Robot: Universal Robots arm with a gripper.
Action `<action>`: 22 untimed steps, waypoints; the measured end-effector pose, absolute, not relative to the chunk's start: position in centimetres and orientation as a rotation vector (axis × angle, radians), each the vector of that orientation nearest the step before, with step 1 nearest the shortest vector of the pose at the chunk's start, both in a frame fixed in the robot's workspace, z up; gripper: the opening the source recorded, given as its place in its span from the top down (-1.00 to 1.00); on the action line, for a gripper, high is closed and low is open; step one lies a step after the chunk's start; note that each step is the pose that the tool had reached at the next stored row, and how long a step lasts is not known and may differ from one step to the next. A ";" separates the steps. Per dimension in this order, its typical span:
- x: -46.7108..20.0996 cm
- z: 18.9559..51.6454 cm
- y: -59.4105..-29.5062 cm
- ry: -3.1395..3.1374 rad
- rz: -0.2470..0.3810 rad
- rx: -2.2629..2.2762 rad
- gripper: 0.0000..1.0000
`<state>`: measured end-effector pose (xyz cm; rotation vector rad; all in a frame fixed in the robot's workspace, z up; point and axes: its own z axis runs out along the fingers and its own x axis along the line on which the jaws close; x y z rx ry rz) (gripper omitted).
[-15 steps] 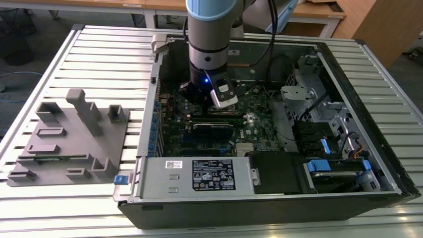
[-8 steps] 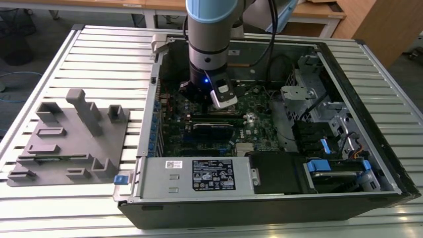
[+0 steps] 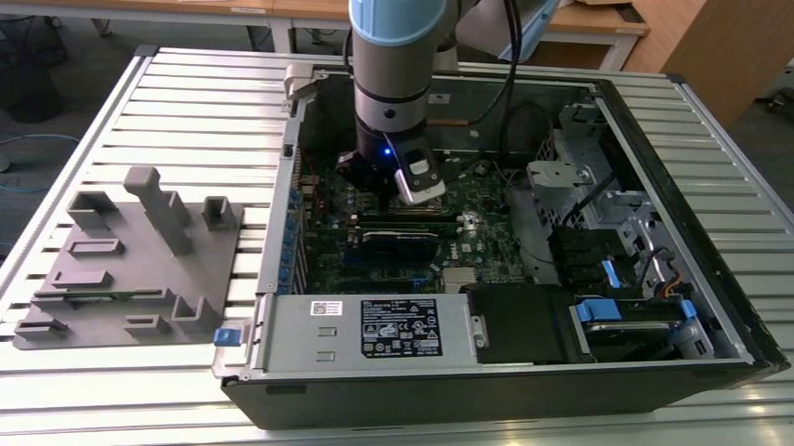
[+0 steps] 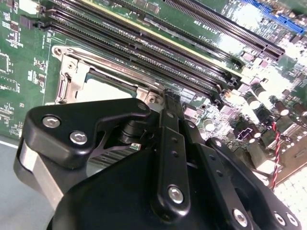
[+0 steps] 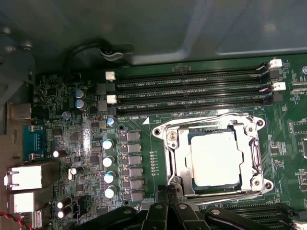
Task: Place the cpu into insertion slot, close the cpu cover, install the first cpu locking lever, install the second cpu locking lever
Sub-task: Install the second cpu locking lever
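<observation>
In the first wrist view the cpu (image 5: pixel 213 160), a dull silver square, sits in the insertion slot (image 5: pixel 178 158). The cpu cover (image 5: pixel 249 148), a silver frame, lies flat around the cpu. A thin wire lever (image 5: pixel 201 120) runs along the cover's edge beside the memory slots. My gripper (image 5: pixel 168 191) is shut, its black fingertips together right at the socket's edge. In the second wrist view the gripper (image 4: pixel 167 96) meets a corner of the cover (image 4: pixel 72 72), with the cpu (image 4: pixel 103 88) partly hidden behind it. In the exterior view the gripper (image 3: pixel 417 186) reaches down into the open computer case (image 3: pixel 645 121).
Long black memory slots (image 5: pixel 192 91) run beside the socket, and a row of capacitors (image 5: pixel 109 160) stands on another side. A grey fixture block (image 3: pixel 130 255) lies on the slatted table at the exterior view's left. The power supply (image 3: pixel 366 330) and drive bays (image 3: pixel 620 279) fill the case's near and right parts.
</observation>
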<state>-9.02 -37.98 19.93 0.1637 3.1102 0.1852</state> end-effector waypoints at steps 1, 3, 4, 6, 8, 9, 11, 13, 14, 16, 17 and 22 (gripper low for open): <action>-9.0 19.9 -38.0 3.110 0.187 0.164 0.79; -9.0 19.9 -38.0 3.110 0.189 0.164 0.79; -9.0 19.9 -38.1 3.110 0.190 0.164 0.79; -9.0 19.9 -38.1 3.110 0.191 0.164 0.79; -9.0 19.9 -38.2 3.110 0.191 0.164 0.79; -9.0 19.9 -38.3 3.110 0.192 0.164 0.79; -9.0 19.8 -38.5 3.110 0.193 0.164 0.79; -9.0 19.8 -38.6 3.109 0.197 0.164 0.79; -9.0 19.7 -38.6 3.109 0.198 0.164 0.79; -9.0 19.7 -38.7 3.110 0.201 0.164 0.79; -9.0 19.7 -38.7 3.110 0.204 0.164 0.79; -9.0 19.9 -38.7 3.110 0.206 0.164 0.79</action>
